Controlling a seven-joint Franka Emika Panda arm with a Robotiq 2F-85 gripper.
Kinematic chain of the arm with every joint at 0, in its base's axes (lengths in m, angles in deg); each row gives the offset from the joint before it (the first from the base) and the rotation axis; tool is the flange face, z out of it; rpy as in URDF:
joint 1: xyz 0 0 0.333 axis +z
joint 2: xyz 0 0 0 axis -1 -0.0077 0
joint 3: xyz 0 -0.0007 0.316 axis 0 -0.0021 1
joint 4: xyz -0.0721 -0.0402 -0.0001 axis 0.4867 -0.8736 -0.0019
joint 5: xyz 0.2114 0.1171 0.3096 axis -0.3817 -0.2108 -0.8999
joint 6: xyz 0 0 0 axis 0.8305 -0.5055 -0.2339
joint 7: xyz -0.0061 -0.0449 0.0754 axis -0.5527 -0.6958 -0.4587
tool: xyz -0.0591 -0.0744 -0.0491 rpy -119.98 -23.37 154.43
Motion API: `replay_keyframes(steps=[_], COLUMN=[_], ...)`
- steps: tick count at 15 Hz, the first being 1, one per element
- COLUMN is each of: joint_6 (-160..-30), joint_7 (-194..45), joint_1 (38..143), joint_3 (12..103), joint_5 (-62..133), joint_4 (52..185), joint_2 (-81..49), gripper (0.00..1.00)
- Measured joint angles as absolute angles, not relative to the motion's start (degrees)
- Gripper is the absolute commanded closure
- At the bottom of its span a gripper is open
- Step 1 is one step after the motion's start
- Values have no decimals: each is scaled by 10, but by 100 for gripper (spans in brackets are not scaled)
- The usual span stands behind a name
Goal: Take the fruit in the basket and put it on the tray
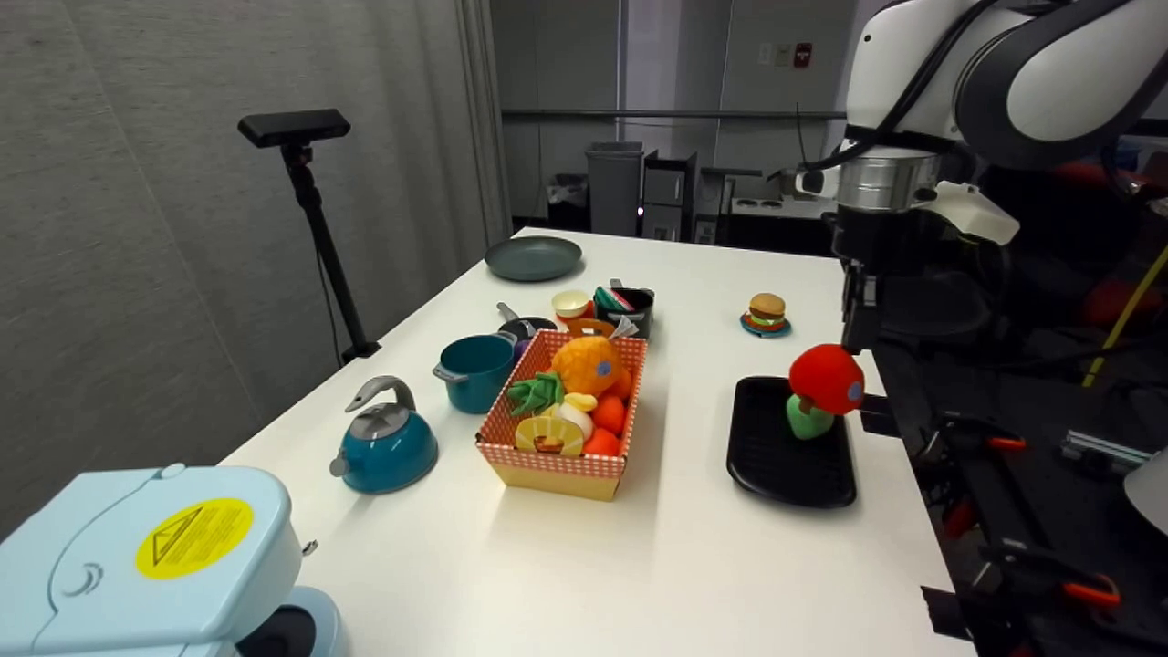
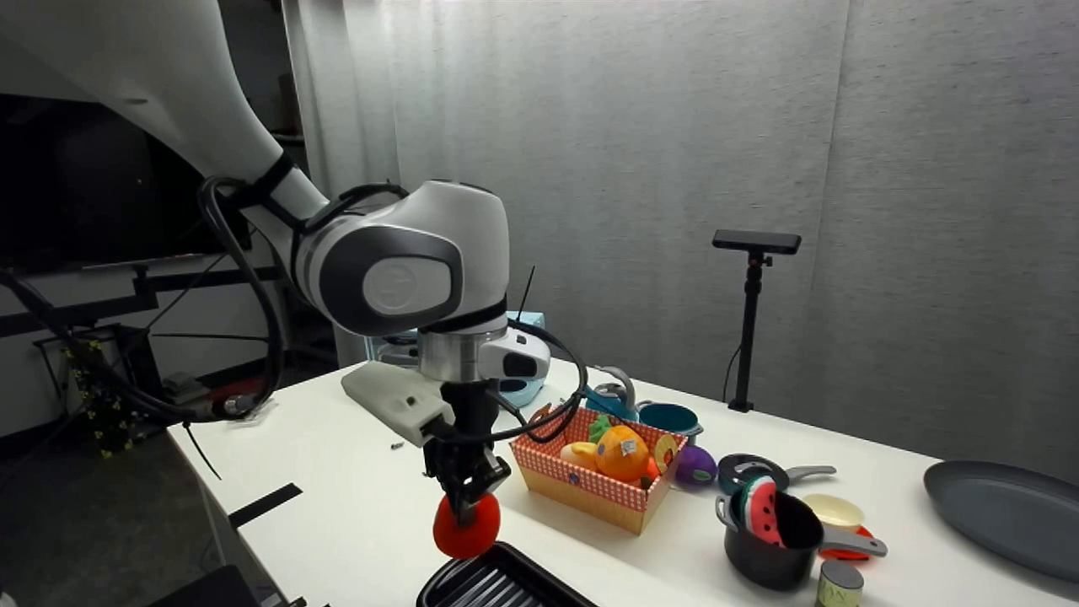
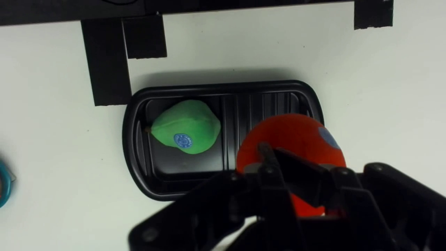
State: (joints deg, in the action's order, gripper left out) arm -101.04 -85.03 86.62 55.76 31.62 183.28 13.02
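White table [image 1: 703,566] underlies a red, blue-patched fruit [image 1: 824,378].

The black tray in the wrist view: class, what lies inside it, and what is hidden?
A green fruit lies at the flat end of the tray. The red fruit and gripper cover part of the ribbed end; anything beneath is hidden.

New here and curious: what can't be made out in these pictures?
Tray: partly cut off by bottom edge in an exterior view.
Green fruit: partly behind red fruit in an exterior view.
Its blue sticker: lettering too small in wrist view.
Basket: floor hidden by toy food and walls in both exterior views.
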Motion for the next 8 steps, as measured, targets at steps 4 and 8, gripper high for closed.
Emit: replay_keyframes(steps=[4,8], joint_6=[-1010,-1009], joint_7=[-858,-860], joint_1=[852,844], joint_3=[547,544], joint_5=[325,331], joint_4=[1832,1830], joint_2=[137,137], gripper=[55,24])
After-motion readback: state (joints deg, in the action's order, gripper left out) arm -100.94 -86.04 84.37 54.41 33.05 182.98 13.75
